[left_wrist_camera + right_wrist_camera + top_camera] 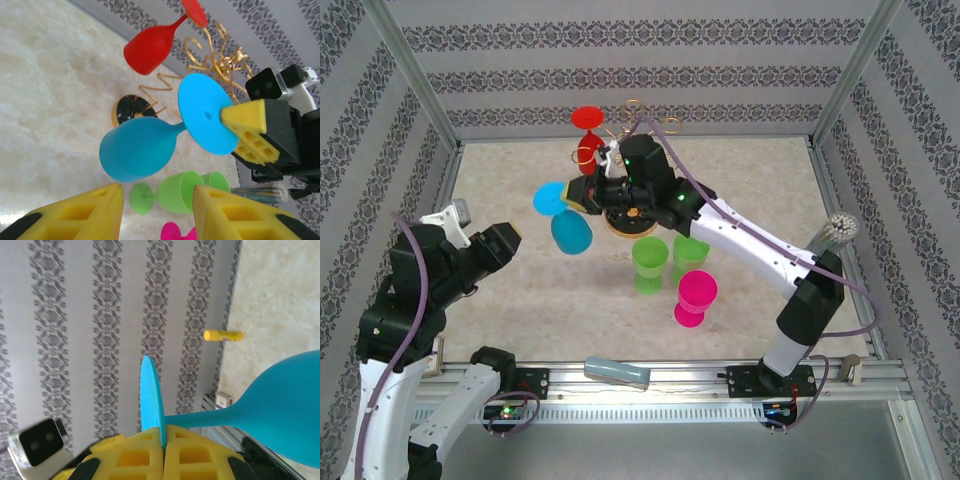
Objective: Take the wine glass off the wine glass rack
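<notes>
The gold wire wine glass rack [642, 126] stands at the back middle on its round black base [129, 108]. A red wine glass [587, 135] hangs from it. My right gripper [163, 444] is shut on the edge of the foot of a blue wine glass [568, 228], which it holds in the air, tilted, just left of the rack. In the left wrist view the blue wine glass [137, 150] lies sideways in front of the rack's arms [220, 60]. My left gripper [157, 215] is open and empty, raised at the left, pointing at the blue bowl.
Two green glasses [648, 264] [689, 254] and a pink one [695, 297] stand on the table in front of the rack. A grey-blue cylinder [617, 373] lies on the front rail. A brush-like bundle [840, 230] sits by the right arm. Patterned walls enclose the table.
</notes>
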Controlling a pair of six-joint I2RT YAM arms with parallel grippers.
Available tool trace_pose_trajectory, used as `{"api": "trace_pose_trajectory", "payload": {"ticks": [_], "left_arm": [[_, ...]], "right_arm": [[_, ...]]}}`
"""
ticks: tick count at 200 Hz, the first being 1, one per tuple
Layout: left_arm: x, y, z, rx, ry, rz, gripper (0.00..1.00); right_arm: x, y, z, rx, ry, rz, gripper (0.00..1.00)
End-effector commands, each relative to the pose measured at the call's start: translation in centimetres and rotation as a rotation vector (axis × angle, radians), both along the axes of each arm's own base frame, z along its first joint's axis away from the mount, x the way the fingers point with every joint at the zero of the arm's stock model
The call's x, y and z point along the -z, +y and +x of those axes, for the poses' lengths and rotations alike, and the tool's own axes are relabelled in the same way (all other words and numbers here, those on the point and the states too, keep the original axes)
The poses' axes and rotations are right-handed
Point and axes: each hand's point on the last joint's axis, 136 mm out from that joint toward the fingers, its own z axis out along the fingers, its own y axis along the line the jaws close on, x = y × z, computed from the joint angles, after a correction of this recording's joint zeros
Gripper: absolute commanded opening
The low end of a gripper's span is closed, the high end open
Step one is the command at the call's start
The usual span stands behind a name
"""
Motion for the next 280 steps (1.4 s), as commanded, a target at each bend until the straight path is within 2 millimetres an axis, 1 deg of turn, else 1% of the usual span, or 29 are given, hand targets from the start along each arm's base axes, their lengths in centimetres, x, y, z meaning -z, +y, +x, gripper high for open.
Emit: {"api": "trace_pose_trajectory", "payload": {"ticks": [1,19,34,63,93,103,125,139,162,186,222,245,280], "left_arm": [[0.8,0.1,-1.3,-0.001,0.033,-0.027,0.43],[0.7,0.0,-2.1,0.014,0.033,-0.029,0.45],[1.3,-0.1,-2.5,0.023,0.062,-0.019,0.45],[1.8,-1.1,-2.9,0.067,0.064,-0.070,0.47],[3.4,-1.8,-3.2,0.103,0.106,-0.101,0.49],[3.6,-2.0,-3.4,0.110,0.110,-0.111,0.50],[4.1,-2.2,-3.9,0.127,0.127,-0.112,0.55],[4.6,-2.3,-4.1,0.137,0.145,-0.113,0.56],[5.2,-2.4,-4.6,0.145,0.167,-0.115,0.59],[5.8,-2.3,-5.3,0.145,0.182,-0.113,0.60],[6.8,-2.5,-5.8,0.155,0.214,-0.126,0.60],[7.4,-2.6,-5.9,0.157,0.230,-0.133,0.60],[8.1,-2.8,-6.4,0.170,0.257,-0.137,0.60]], "right_arm": [[0.1,-0.5,-2.1,-0.019,-0.073,-0.014,0.00],[1.1,-0.5,-3.6,-0.036,-0.100,-0.045,0.00],[1.9,-0.4,-4.6,-0.056,-0.116,-0.065,0.00],[3.1,-0.2,-6.6,-0.099,-0.179,-0.119,0.00],[4.8,-0.3,-8.1,-0.136,-0.289,-0.233,0.00],[5.4,-0.3,-8.6,-0.151,-0.319,-0.259,0.00],[6.9,-0.3,-9.2,-0.174,-0.381,-0.314,0.00],[7.8,-0.1,-9.6,-0.193,-0.420,-0.346,0.00],[8.6,0.4,-10.2,-0.230,-0.508,-0.384,0.00],[9.7,1.0,-11.0,-0.277,-0.584,-0.423,0.00],[10.7,2.0,-12.4,-0.342,-0.711,-0.460,0.00],[11.5,2.2,-13.1,-0.368,-0.778,-0.501,0.00],[12.0,2.2,-13.8,-0.368,-0.960,-0.588,0.00]]}}
